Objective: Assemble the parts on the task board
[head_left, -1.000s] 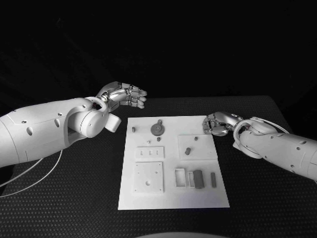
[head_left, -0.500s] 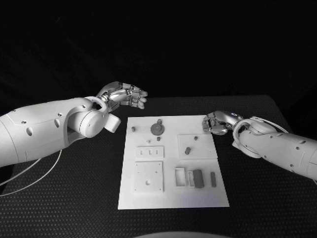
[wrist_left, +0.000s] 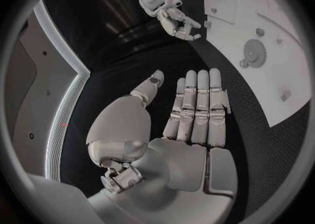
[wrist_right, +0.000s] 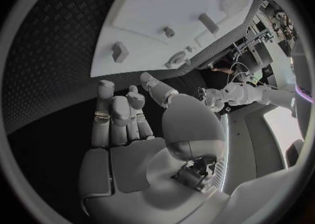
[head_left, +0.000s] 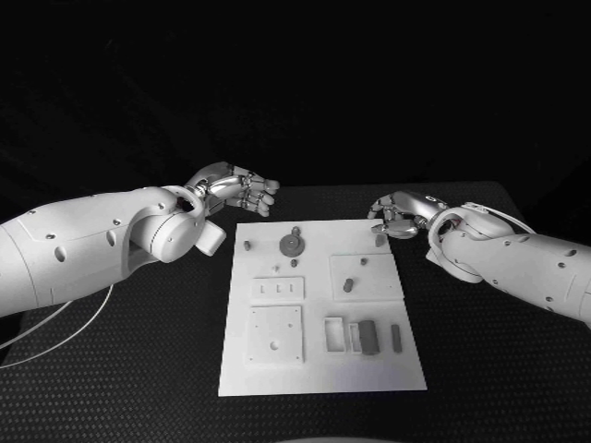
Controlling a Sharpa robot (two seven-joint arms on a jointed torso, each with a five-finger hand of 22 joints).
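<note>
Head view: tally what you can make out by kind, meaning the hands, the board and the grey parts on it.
Hands: 2, left hand and right hand
Task board: 1
Round gear-like disc: 1
Long grey pieces: 2, dark block and thin bar
Small grey pegs: too small to count reliably
Total counted: 6

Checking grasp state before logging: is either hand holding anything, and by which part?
Nothing is held. The left hand is open, fingers straight. The right hand is also empty, beside the task board.
</note>
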